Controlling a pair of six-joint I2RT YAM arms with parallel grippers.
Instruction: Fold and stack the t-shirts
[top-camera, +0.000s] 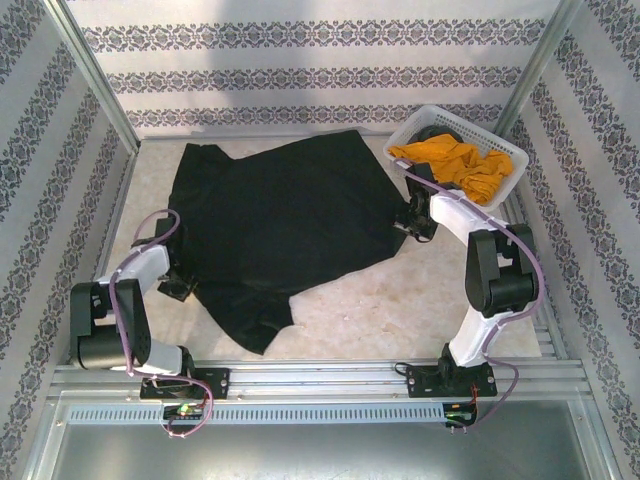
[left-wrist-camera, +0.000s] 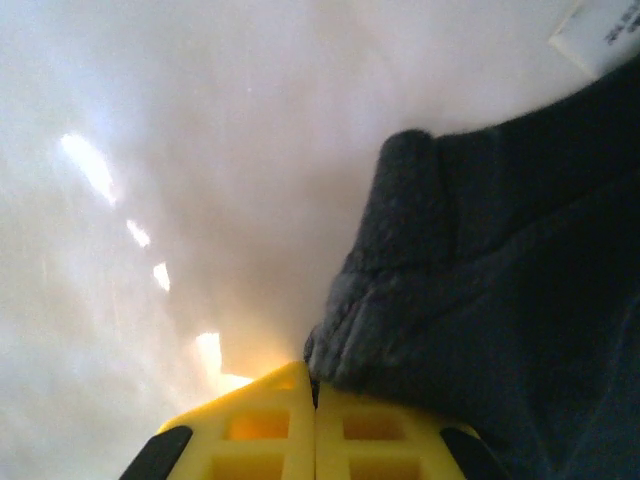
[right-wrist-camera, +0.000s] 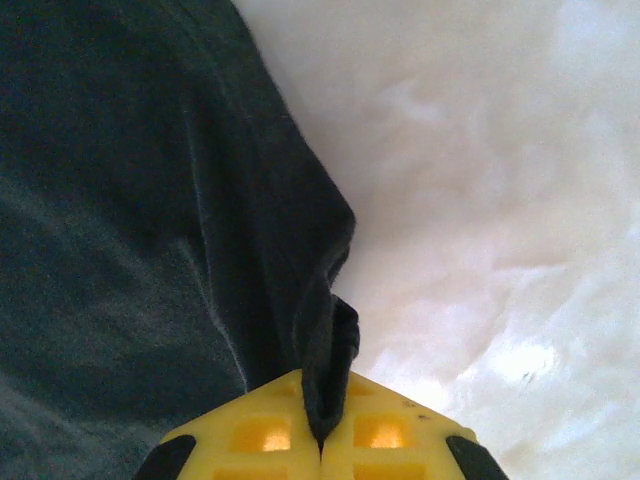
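Striped floral-patterned walls (top-camera: 300, 40), pale marbled tabletop (top-camera: 400, 300), aluminium rails (top-camera: 320, 378) in front

No legible writing anywhere.

In the left wrist view a white label (left-wrist-camera: 600, 35) sits in the upper right corner, just beside the edge of the black t-shirt (left-wrist-camera: 500, 280). It carries small dark print, too blurred to read.

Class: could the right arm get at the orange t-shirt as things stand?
Probably not yet: the orange t-shirt lies close by in the open basket, but the right arm has its jaws shut on the black t-shirt.
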